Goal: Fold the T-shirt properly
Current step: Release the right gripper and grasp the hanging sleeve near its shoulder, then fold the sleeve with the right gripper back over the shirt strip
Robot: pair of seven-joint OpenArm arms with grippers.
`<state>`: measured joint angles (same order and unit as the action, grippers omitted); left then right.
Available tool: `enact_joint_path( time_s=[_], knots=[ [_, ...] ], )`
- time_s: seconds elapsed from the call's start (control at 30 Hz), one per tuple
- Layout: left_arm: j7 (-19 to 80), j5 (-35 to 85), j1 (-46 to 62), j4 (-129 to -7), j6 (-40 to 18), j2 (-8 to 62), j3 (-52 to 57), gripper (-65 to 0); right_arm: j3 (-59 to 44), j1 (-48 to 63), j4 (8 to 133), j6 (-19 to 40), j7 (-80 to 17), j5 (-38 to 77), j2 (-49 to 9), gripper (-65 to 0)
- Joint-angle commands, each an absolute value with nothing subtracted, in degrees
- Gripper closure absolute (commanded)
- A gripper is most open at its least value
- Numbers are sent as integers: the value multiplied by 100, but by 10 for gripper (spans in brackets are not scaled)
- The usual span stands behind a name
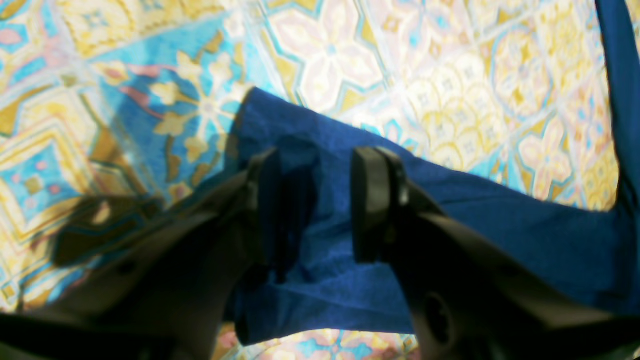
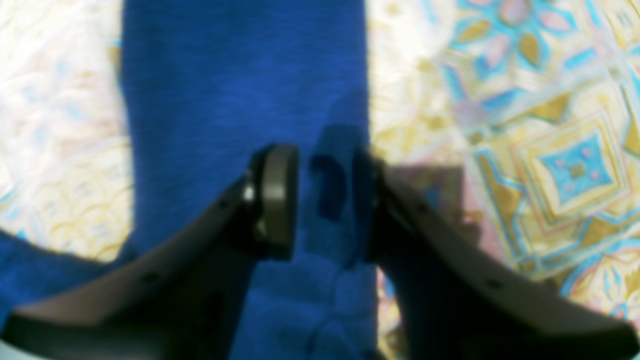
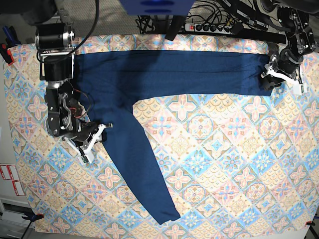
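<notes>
The T-shirt (image 3: 149, 94) is seen between the parted jaws of the left gripper (image 1: 312, 200) and the right gripper (image 2: 325, 200), not clamped.

Base cam overhead, far; both wrist cams close, looking down past grippers; all share T-shirt (image 3: 149, 79).

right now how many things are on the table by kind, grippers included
T-shirt: 1
tablecloth: 1
grippers: 2, the left gripper and the right gripper
total: 4
</notes>
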<state>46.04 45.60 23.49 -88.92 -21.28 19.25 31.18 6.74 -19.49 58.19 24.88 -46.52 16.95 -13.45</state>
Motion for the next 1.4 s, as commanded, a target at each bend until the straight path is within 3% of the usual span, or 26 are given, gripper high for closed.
enact_joint_path(
  time_s=[0.0, 0.17, 0.57, 0.67, 0.77, 0.87, 0.9, 1.03, 1.37],
  knots=[
    [4523, 4690, 2343, -8980, -2167, 2018, 3160, -229, 655, -2193, 5798, 2519, -4382, 1789, -1376, -214],
    [4523, 4840, 2343, -8980, -2167, 2018, 3169, -230, 655, -2431, 5130, 2519, -3899, 1789, -1376, -241],
    [4523, 5349, 2334, -8989, -2158, 2018, 3169, -230, 681, -2659, 3688, 2519, -2967, 1789, -1358, -237],
    [4523, 5367, 2334, -8989, -2158, 2018, 3169, -230, 1130, -2659, 3591, 2519, -2914, 1789, -1270, -228],
    [4523, 5367, 2325, -8989, -2149, 2018, 3169, -230, 1648, -2651, 3618, 2519, -2914, 1789, -1262, -144],
    [4523, 5367, 2334, -8989, -2149, 2018, 3169, -230, 1745, -2633, 3626, 2519, -2914, 1789, -1253, 0],
    [4523, 5367, 2343, -8989, -2149, 2018, 3169, -230, 1745, -2624, 3635, 2519, -2923, 1807, -1253, 0],
    [4523, 5358, 2369, -8989, -2149, 2018, 3178, -230, 1745, -2404, 4321, 2527, -2949, 1824, -1253, -3],
    [4523, 5332, 2352, -8980, -2149, 2018, 3178, -230, 1745, -769, 7538, 2536, -3451, 1824, -1270, -2]
  ],
)
